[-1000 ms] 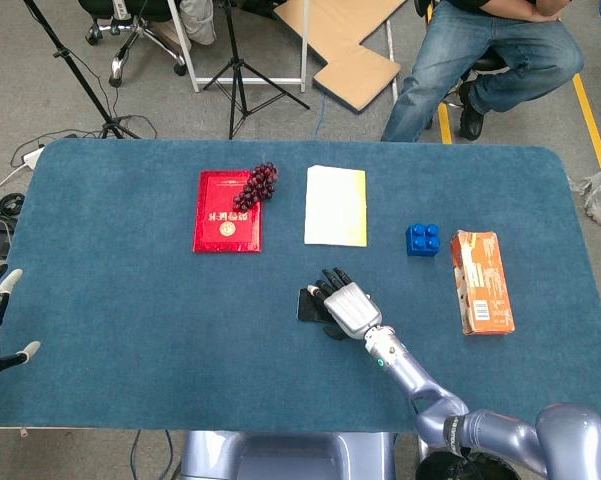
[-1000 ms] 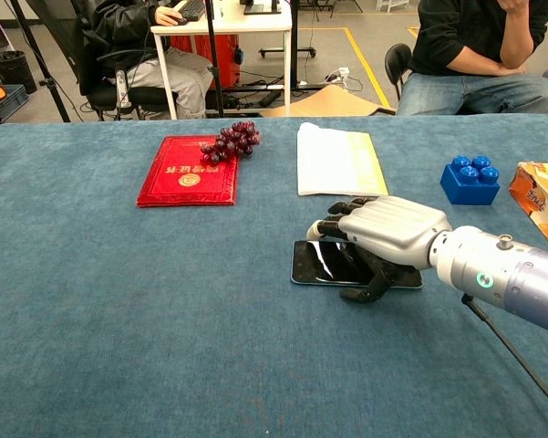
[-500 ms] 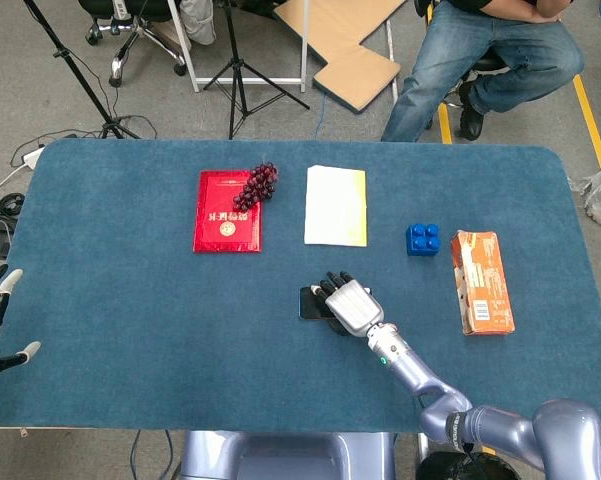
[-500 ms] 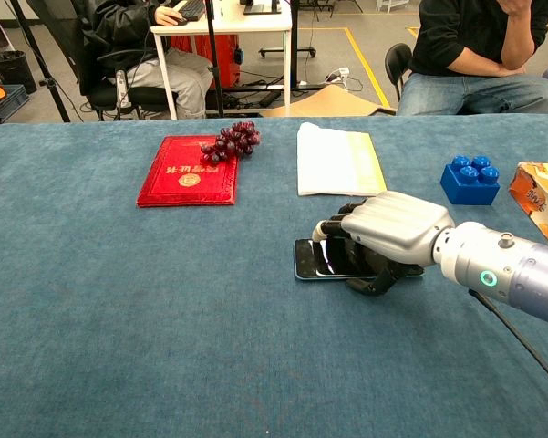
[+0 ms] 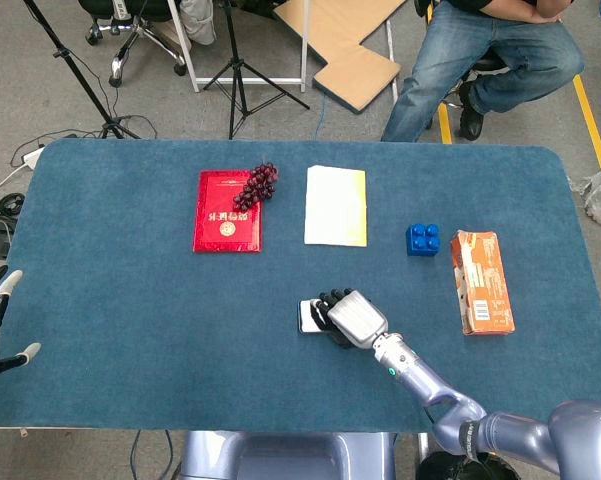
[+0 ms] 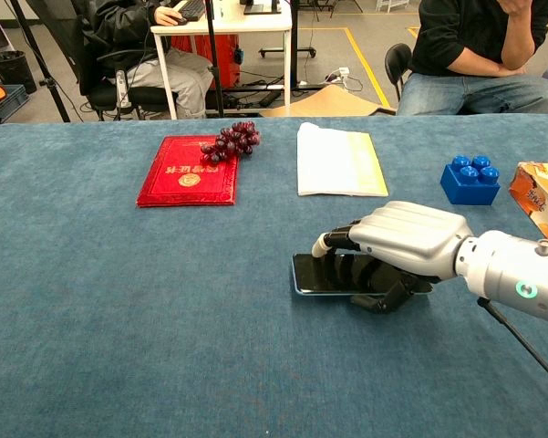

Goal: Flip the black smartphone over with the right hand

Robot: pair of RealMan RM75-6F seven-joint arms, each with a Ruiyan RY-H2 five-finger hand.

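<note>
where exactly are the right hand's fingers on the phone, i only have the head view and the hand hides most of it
Observer: In the chest view the right hand arches over the black smartphone, fingers curled down onto its top face.
Operator: is the phone lifted yet
Observer: Its near long edge looks tilted up off the blue table; I cannot tell about the far edge.
Operator: where is the thumb
Observer: The thumb sits low at the phone's near edge, by the cloth.
</note>
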